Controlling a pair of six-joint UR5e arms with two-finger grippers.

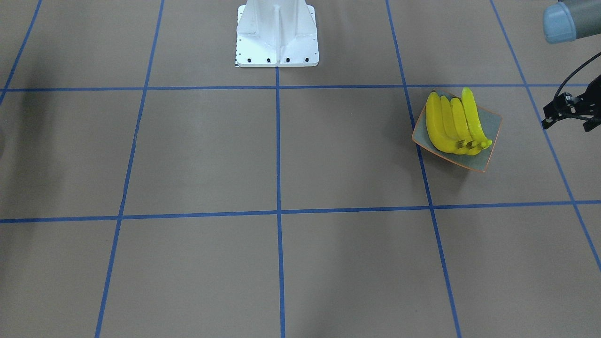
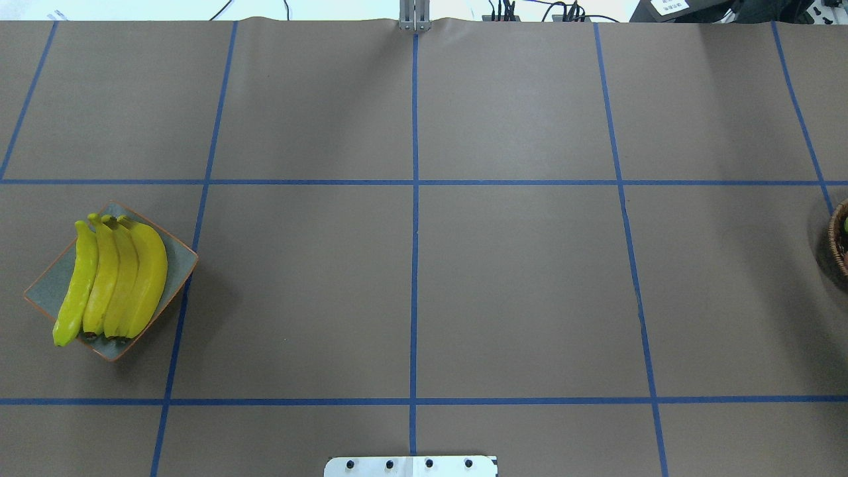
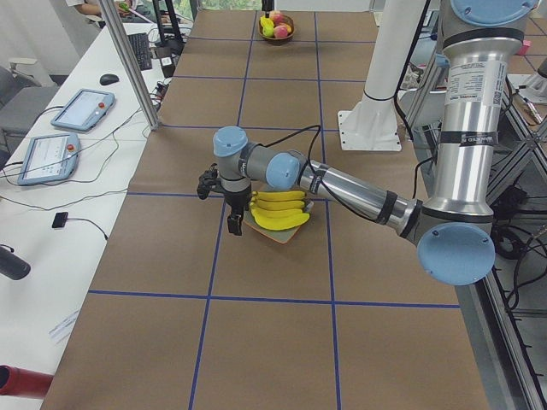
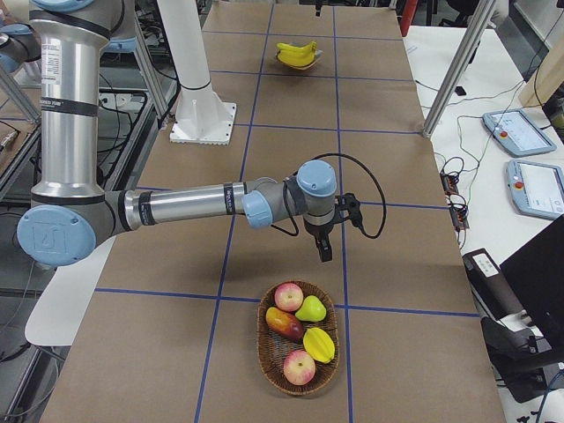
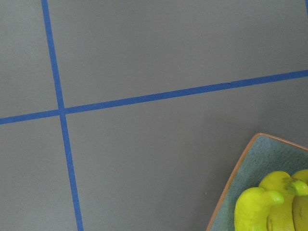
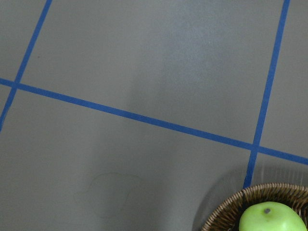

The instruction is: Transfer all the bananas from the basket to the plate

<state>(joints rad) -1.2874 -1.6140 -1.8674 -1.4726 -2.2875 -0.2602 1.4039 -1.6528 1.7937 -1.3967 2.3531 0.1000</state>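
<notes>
Several yellow bananas (image 1: 454, 124) (image 2: 109, 278) lie side by side on the grey-green plate (image 1: 492, 123) (image 2: 180, 260) with the orange rim. The left wrist view catches a plate corner (image 5: 257, 161) and banana tips (image 5: 260, 207). My left gripper (image 3: 232, 224) hangs just beside the plate, over the table; it is wide open. The wicker basket (image 4: 264, 352) (image 2: 839, 245) holds apples, a green pear, a mango and a yellow fruit. My right gripper (image 4: 324, 251) hovers just short of the basket, wide open.
The robot's white base (image 1: 277, 35) stands at the middle of the table's robot side. Blue tape lines grid the brown table. In the side views, tablets and cables lie on a white side bench (image 4: 520, 150), with metal posts at the table's edge.
</notes>
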